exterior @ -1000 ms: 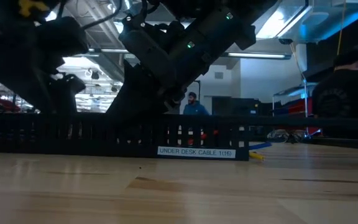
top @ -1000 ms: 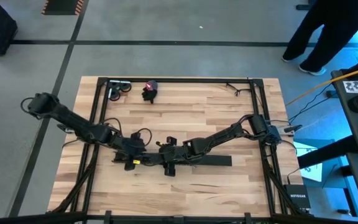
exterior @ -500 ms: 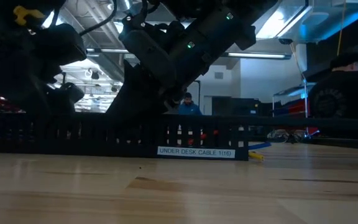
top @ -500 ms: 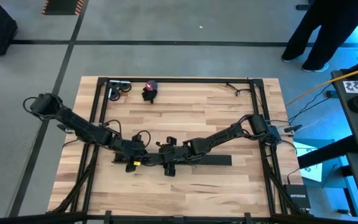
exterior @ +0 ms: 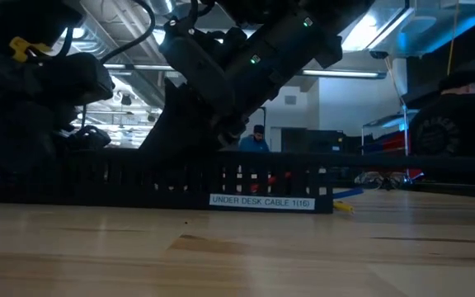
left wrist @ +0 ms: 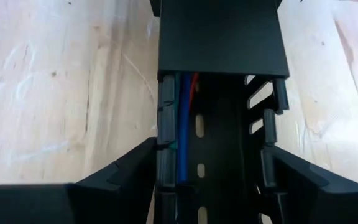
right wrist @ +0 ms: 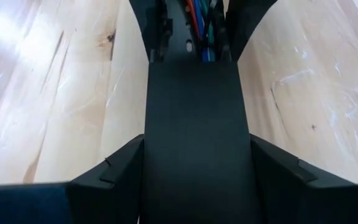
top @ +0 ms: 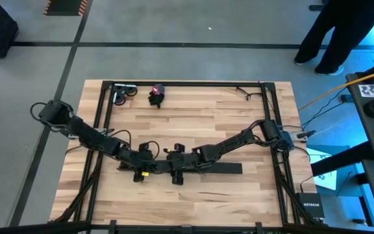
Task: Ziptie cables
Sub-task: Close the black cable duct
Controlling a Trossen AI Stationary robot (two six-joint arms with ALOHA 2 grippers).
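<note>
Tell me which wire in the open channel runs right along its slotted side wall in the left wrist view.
The blue wire. It hugs the slotted channel's wall; the red wire sits farther inward, barely showing below the cover.

Slotted channel (top: 174,168) lies across the table (top: 193,201) near its front middle, flat cover (left wrist: 219,34) on top of part of it. Cables (left wrist: 182,134) run inside the channel, along one wall, going under the cover. Left gripper (top: 141,170) straddles the channel's left part, right gripper (top: 176,170) straddles it just to the right, a finger each side of the channel. Small items (top: 138,93) sit at the table's far left corner. A person (top: 333,32) stands beyond the far right corner.
</note>
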